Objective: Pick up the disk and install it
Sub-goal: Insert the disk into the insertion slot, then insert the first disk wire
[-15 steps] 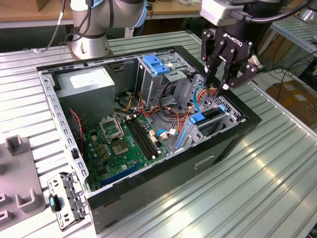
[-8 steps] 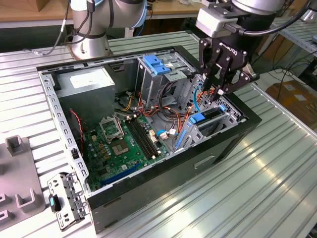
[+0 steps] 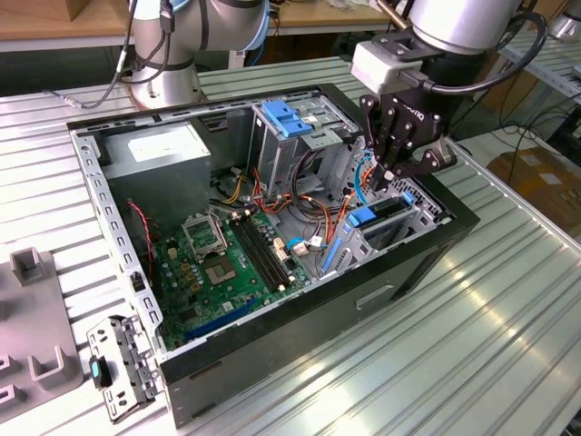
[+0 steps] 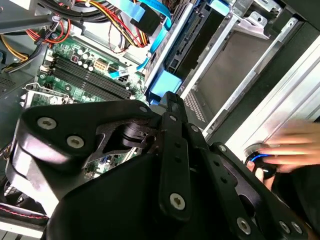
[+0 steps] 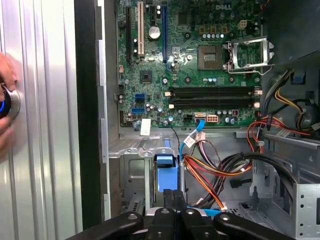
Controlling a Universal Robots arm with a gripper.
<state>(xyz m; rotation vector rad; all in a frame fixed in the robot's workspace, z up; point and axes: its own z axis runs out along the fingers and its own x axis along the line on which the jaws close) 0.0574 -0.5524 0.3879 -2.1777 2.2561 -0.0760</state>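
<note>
One gripper (image 3: 388,173), closed on nothing, hangs close over the disk (image 3: 363,216), whose light-blue carrier sits in the drive cage (image 3: 404,229) at the exterior view's right of the open computer case (image 3: 318,300).

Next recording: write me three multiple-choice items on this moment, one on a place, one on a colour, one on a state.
1. The gripper hangs over: A the power supply; B the drive cage; C the bare table.
2. The disk has a carrier that is: A red; B green; C light blue.
3. The gripper is: A shut; B wide open; C clamped on a cable.
Answers: B, the exterior view shows it above the cage; C, blue plastic under its tips; A, fingers pressed together in both wrist views.
</note>
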